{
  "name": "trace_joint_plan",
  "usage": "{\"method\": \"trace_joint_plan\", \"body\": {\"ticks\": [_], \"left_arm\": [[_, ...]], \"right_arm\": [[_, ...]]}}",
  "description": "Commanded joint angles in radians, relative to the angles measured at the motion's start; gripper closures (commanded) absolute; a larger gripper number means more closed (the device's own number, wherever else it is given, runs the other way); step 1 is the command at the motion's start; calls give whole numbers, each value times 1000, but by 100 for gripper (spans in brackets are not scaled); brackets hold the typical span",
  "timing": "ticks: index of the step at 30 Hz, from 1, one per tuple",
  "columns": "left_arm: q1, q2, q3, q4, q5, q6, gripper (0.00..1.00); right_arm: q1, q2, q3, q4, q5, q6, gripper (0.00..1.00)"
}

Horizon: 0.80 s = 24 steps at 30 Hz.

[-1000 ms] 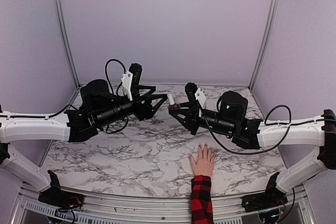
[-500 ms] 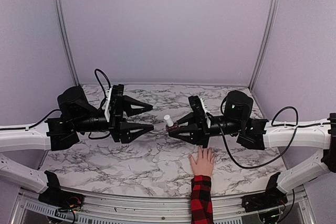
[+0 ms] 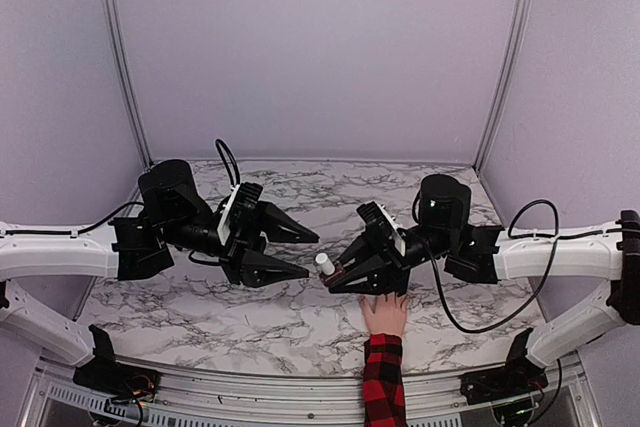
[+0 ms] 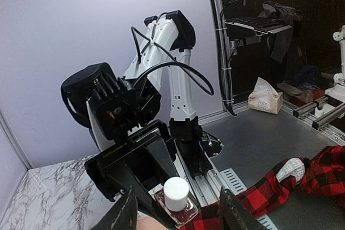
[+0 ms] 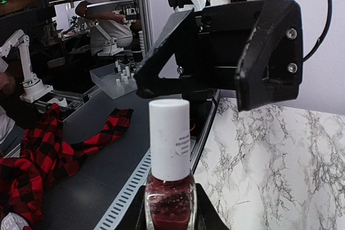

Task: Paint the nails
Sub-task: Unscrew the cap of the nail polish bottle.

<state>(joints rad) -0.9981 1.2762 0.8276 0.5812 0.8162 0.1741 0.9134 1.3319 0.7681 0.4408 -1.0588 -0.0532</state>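
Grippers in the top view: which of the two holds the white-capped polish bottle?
The right gripper, shut on the dark red body of the bottle. The left gripper faces it with jaws apart, holding nothing.

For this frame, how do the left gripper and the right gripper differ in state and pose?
The left gripper has its jaws spread and holds nothing; the right gripper is shut on a nail-polish bottle with a white cap. The left gripper points rightward at that bottle; the right gripper points leftward, over the fingers of the hand. Both are black, two-fingered and raised off the marble table.
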Motion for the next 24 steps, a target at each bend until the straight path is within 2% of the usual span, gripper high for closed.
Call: {"method": "trace_joint_plan", "body": {"ticks": [1,4,12,18,24], "left_arm": [[-27,37,56,11,63,32,50],[-37,65,74,10,74,33,52],[-45,86,83,11,64,38,68],[-45,64,65,14,-17,30,85],[-45,55,47,35,-103,0,92]], "right_arm": [[3,11,43,10,-60,17,100],[5,15,43,17,-69,24,100],[5,17,43,25,-62,28,100],[-1,6,34,42,1,47,100],[-8,-14,17,76,101,80,100]]}}
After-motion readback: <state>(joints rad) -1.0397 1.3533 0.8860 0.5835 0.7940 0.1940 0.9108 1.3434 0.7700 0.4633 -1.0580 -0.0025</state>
